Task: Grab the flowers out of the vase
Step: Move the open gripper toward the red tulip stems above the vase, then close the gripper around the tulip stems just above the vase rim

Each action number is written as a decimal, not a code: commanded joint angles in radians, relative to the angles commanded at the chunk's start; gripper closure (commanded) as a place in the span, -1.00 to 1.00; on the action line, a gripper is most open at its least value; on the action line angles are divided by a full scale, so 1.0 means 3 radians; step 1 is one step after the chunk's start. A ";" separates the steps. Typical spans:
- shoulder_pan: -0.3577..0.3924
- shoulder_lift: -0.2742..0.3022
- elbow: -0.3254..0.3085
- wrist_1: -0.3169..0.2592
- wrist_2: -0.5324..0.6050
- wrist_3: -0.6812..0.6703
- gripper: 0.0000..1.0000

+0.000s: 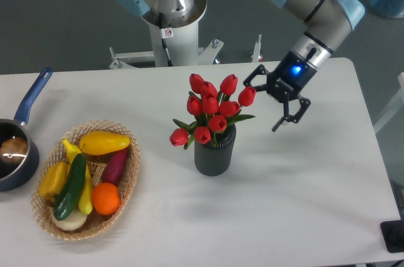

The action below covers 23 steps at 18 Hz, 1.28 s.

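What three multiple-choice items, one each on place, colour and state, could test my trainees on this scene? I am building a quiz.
1. Where is the woven basket of vegetables?
A. Left of the dark grey ribbed vase
B. Right of it
C. Behind it

2. What colour are the tulip buds?
A. Yellow
B. Red
C. White

3. What is the black two-finger claw doing?
A. Gripping the stems
B. Lying on the white table
C. Open beside the bunch

Answers: 1 A, basket sits near the table's left end. 2 B, all buds red. 3 C, fingers spread, holding nothing.
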 joint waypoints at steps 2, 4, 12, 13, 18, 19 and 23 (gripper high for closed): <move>-0.0031 0.0061 0.0000 -0.0266 0.0000 0.0210 -1.00; -0.0051 0.0077 0.0000 -0.0390 -0.0010 0.0292 -1.00; -0.0235 0.0041 -0.0010 -0.0370 -0.0439 0.0303 -1.00; -0.0235 0.0041 -0.0010 -0.0365 -0.0440 0.0303 -1.00; -0.0215 0.0036 -0.0010 -0.0365 -0.0440 0.0303 -1.00; -0.0210 0.0036 -0.0010 -0.0365 -0.0440 0.0308 -1.00; -0.0205 0.0036 -0.0010 -0.0365 -0.0450 0.0308 -0.75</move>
